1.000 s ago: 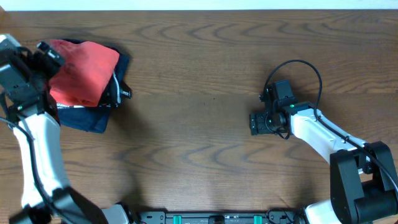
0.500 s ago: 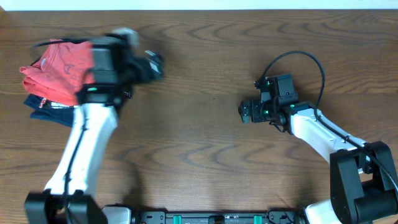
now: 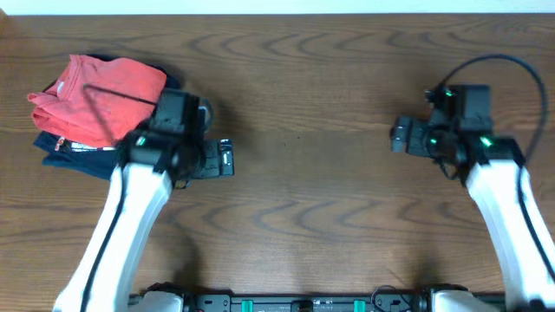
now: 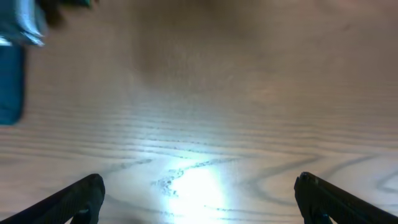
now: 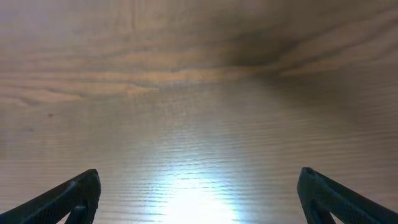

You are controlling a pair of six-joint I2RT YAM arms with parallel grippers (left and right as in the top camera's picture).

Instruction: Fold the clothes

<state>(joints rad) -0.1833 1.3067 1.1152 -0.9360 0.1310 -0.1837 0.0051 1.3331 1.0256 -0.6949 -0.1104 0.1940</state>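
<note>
The clothes, a coral T-shirt (image 3: 104,91), lie folded at the table's far left on top of a pile of dark garments. My left gripper (image 3: 224,159) hangs to the right of that pile, apart from it and pointing right. In the left wrist view this gripper (image 4: 200,202) is open, its fingertips (image 4: 81,198) wide apart over bare wood. My right gripper (image 3: 399,139) is on the right side of the table and points left. It too is open (image 5: 200,198) with only wood grain between its fingertips (image 5: 326,194).
A folded navy garment (image 3: 65,154) sticks out under the coral shirt. A black cable (image 3: 117,94) crosses the shirt. A blurred blue and silver shape (image 4: 11,74) shows at the left wrist view's top left. The brown wooden table (image 3: 303,199) spreads between the arms.
My left arm has swung from the pile at the far left to the wood to its right. The right arm has pulled back to the right. The coral shirt stays on the pile.
</note>
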